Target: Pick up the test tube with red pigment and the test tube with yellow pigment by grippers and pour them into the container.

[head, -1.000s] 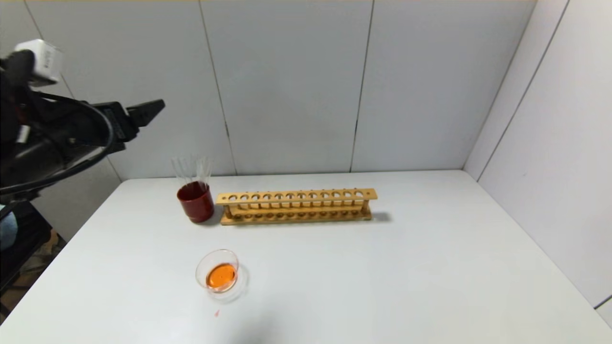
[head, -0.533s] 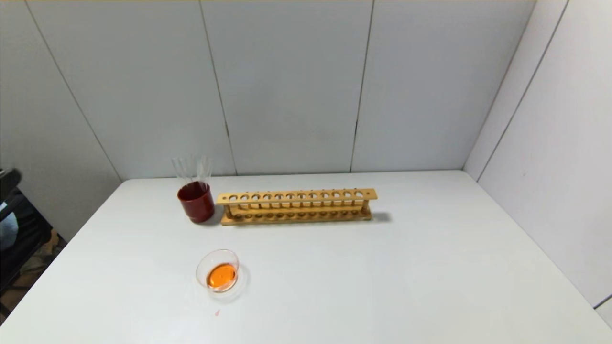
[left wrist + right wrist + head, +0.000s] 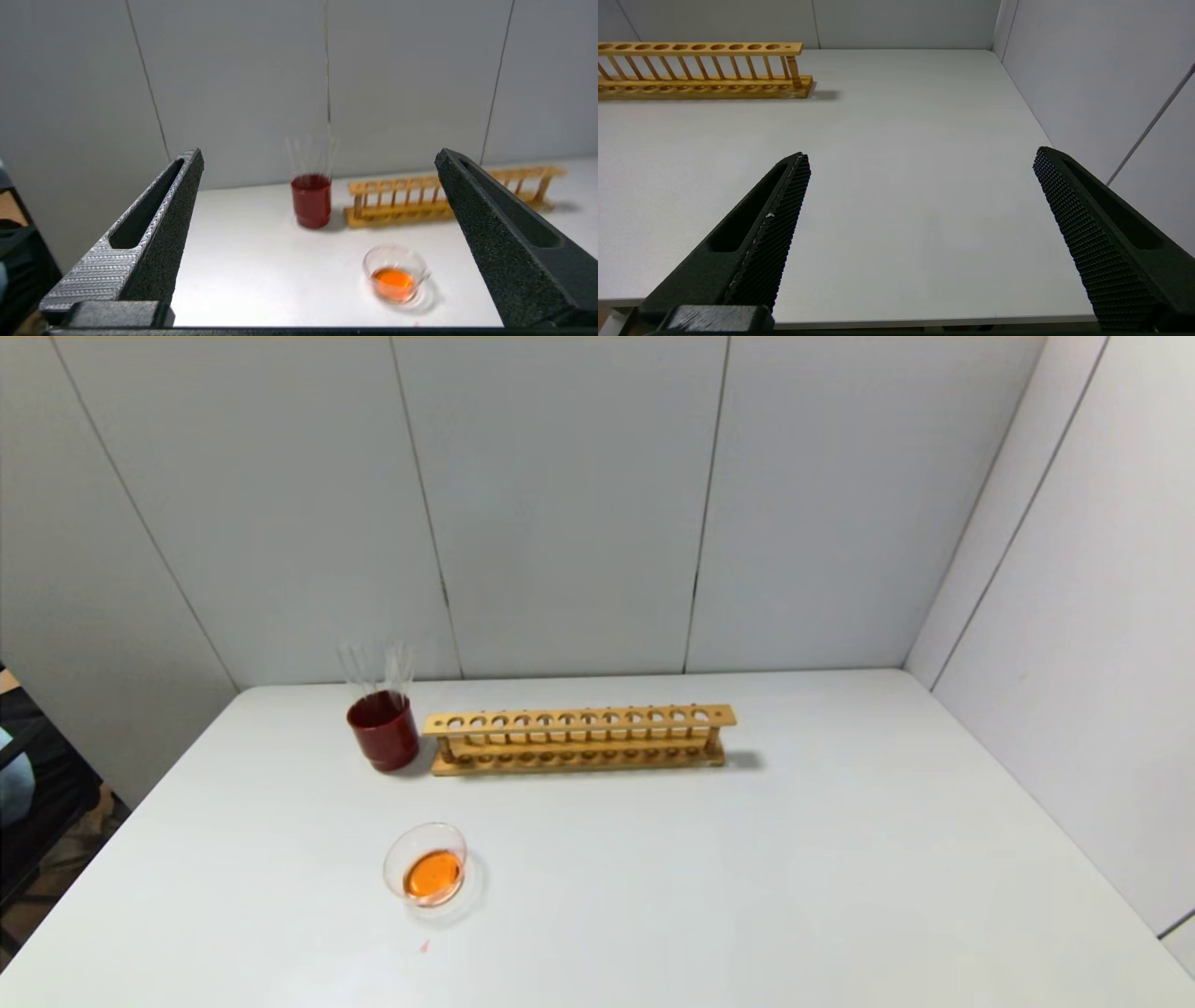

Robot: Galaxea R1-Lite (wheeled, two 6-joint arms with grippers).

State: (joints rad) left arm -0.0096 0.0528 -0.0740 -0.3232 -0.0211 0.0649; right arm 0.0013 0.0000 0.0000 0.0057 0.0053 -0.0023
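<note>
Both my jaws are spread wide with nothing in them: left gripper (image 3: 319,161) hangs off the tabletop's (image 3: 747,859) left edge, right gripper (image 3: 920,161) at its near edge toward the right corner. The container (image 3: 425,864), sitting near the front-left, already holds orange liquid. Clear tubes (image 3: 375,665) stand in the dark red cup (image 3: 383,732) at the back-left beside the wooden rack (image 3: 579,738); can't make out red or yellow pigment in them. Risk as I see it: thin slick glass bunched together, so grabbing could knock neighbours or tip the cup. Smooth white tabletop, grey panel walls (image 3: 560,504).
</note>
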